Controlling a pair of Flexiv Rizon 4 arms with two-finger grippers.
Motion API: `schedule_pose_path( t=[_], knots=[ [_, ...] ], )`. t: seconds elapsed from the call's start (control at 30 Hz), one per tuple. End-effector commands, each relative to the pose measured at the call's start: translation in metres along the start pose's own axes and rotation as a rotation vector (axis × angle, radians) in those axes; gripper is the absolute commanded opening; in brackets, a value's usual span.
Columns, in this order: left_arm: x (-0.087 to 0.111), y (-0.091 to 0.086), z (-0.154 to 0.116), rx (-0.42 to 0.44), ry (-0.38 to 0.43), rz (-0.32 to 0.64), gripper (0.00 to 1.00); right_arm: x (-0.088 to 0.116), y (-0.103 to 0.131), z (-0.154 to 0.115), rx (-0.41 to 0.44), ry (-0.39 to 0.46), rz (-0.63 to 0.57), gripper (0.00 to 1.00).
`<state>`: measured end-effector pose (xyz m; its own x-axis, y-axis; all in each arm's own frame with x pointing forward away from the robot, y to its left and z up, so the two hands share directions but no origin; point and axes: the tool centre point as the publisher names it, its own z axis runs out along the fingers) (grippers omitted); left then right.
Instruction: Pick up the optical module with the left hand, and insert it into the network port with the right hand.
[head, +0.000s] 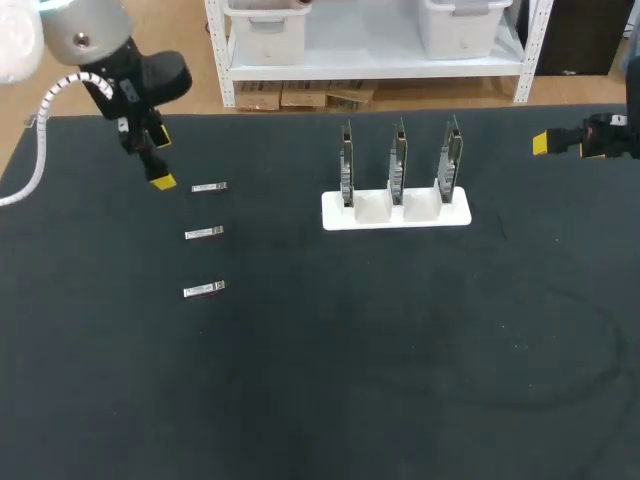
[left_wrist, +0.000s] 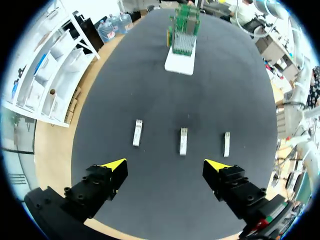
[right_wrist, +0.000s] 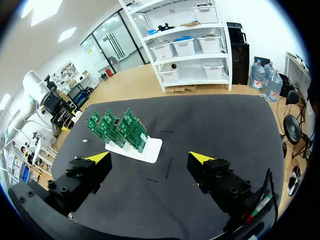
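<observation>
Nearest of the three modules (head: 205, 290) was one seen left of centre in the head view, below the middle, with the other two lined up beyond it on the table (head: 320, 400). All three lay flat and were touched by neither gripper. Just beyond the farthest one, at the upper left, the left gripper (head: 160, 160) was seen above the table. In its wrist view its fingers (left_wrist: 112, 167) were shown wide apart with nothing between them, and the modules lay just ahead. Farther back, right of centre, a white stand (head: 396, 212) was set with three cards (head: 398, 165) upright in it; the ports could not be made out. At the upper right edge the right gripper (head: 560, 145) was seen well apart from the stand, its fingers likewise spread and empty. Nothing of the task was judged done: pick-up, handover and insertion were all left.
</observation>
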<state>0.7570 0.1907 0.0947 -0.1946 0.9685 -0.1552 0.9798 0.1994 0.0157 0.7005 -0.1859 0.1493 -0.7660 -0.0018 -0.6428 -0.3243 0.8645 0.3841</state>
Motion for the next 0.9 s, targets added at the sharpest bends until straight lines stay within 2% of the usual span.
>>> schedule_pose_path(
  t=[0.03, 0.23, 0.43, 0.7, 0.9],
  knots=[
    [-0.008, 0.005, 0.0, -0.038, 0.075, 0.035, 1.0, 0.0, 0.001, 0.0, 0.004, 0.0, 0.001, 1.0],
    [-0.011, 0.013, 0.01, -0.078, 0.069, 0.058, 1.0, 0.0, 0.001, 0.0, 0.004, 0.0, 0.001, 1.0],
    [-0.017, 0.012, 0.026, -0.098, 0.038, 0.079, 1.0, 0.0, 0.001, 0.0, 0.004, 0.0, 0.001, 1.0],
    [-0.015, 0.013, 0.043, -0.071, 0.022, 0.094, 1.0, 0.0, 0.001, 0.0, 0.004, 0.0, 0.001, 1.0],
    [-0.014, 0.021, 0.05, -0.052, 0.013, 0.089, 1.0, 0.0, 0.001, 0.0, 0.004, 0.0, 0.001, 1.0]
  ],
)
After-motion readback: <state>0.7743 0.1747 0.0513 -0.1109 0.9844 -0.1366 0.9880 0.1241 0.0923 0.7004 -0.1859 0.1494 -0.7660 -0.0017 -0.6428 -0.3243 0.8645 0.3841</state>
